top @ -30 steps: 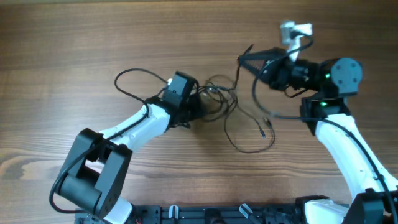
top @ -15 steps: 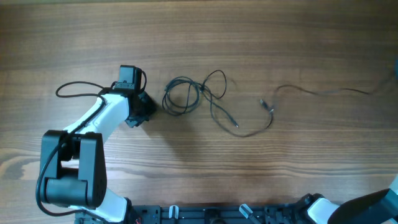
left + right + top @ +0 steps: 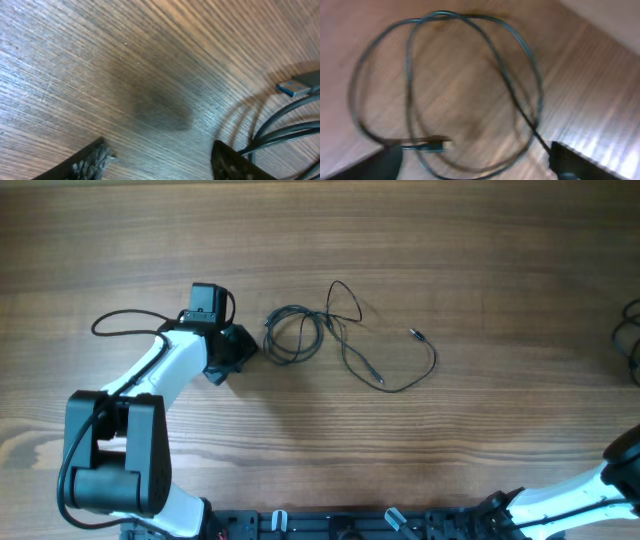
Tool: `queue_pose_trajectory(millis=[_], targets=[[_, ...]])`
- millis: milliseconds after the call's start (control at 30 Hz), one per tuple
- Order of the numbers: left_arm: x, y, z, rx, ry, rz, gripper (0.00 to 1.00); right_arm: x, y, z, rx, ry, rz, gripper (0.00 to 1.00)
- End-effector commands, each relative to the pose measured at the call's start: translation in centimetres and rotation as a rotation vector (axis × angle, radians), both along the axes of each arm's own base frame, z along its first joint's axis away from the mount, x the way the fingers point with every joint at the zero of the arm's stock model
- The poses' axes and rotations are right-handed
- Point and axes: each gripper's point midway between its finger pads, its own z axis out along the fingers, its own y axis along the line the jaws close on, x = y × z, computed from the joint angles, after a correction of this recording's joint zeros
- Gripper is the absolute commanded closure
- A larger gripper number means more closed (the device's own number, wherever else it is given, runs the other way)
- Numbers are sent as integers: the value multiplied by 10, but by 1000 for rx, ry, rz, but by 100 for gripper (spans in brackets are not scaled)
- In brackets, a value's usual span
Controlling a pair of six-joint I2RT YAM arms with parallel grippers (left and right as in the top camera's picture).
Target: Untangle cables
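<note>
One of the cables lies mid-table as a small coil (image 3: 293,336) with loose strands trailing right to small plugs (image 3: 412,333). My left gripper (image 3: 243,348) is open just left of that coil; in the left wrist view its jaws (image 3: 160,162) span bare wood, with cable strands (image 3: 285,125) and a blue-tipped plug (image 3: 296,88) at the right. A second cable (image 3: 617,335) shows at the table's right edge. In the right wrist view it lies as a loose loop (image 3: 440,15) with a plug (image 3: 432,146), under my open right gripper (image 3: 475,155). Nothing is between either gripper's fingers.
The left arm's own thicker black wire (image 3: 120,320) loops over the wood at the far left. The right arm's base (image 3: 441,523) sits at the bottom right corner; its gripper is outside the overhead view. The table edge (image 3: 600,20) shows in the right wrist view.
The right arm has pulled one cable out of the tangle and off to the right edge, then opened and let it go. The left gripper has opened beside the coil.
</note>
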Motion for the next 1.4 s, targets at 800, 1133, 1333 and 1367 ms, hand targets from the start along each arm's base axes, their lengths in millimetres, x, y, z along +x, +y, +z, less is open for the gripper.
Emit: queue_pose_trajectory(millis=[800,1133,1333,1367], targets=[[36,8,103,10,-357,-24,0,81,636,35,704,-90,1193,6],[37,21,103,79,-359,6,0,76,700,-7,584,-130,1126,38],[36,22,101,85,-350,8,0,83,707,-41,643,-121,1036,74],[36,22,101,85,-350,7,0,84,716,-33,683,-150,1068,92]])
